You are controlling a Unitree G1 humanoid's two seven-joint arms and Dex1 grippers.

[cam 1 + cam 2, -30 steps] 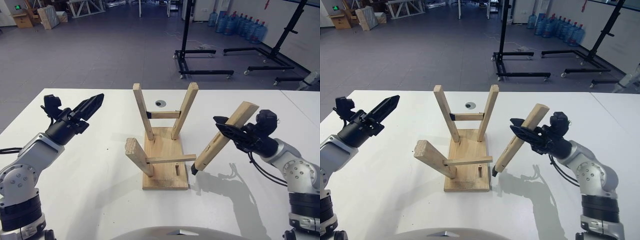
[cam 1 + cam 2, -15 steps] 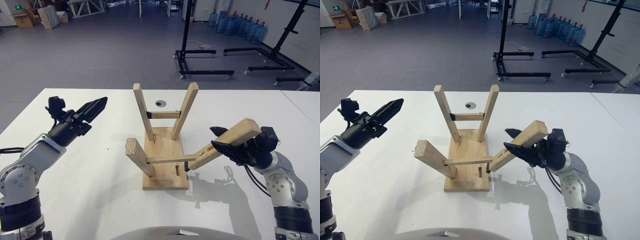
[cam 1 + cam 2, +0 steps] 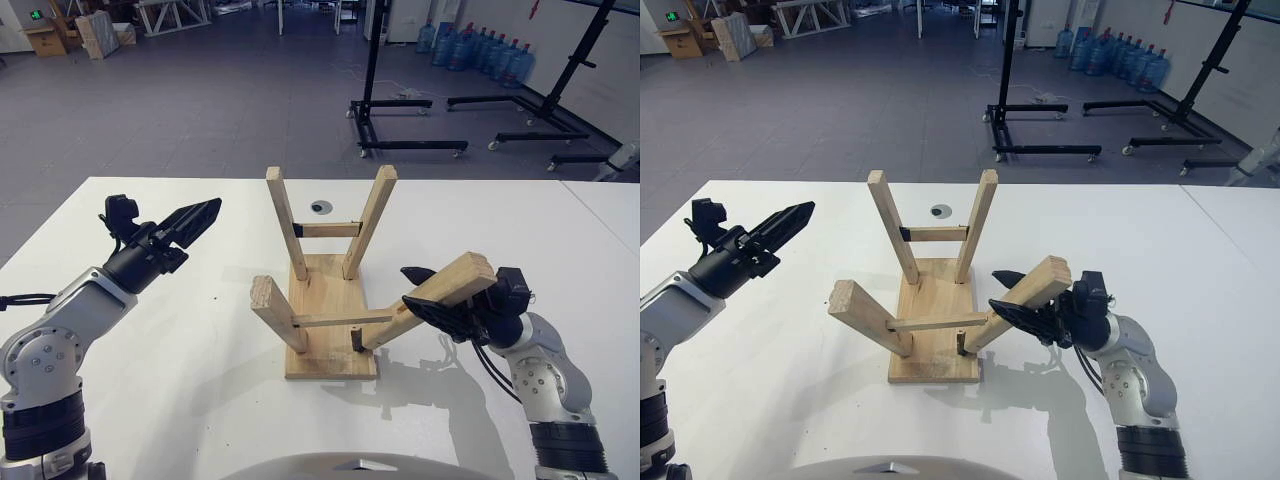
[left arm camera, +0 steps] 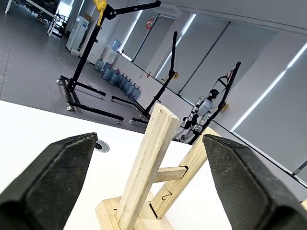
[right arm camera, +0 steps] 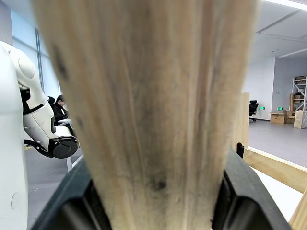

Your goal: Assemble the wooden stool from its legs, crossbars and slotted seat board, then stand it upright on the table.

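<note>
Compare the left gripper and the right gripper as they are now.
The left gripper is open and empty; the right gripper is shut on a wooden leg. The left gripper hovers over the table, apart from the seat board; the right gripper holds its leg tilted, lower end at the board's near right corner. Both point toward the board.

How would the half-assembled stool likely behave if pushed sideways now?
It probably slides rather than tips, since the seat board lies flat on the table. The leaning leg in the right gripper looks unseated and may wobble.
</note>
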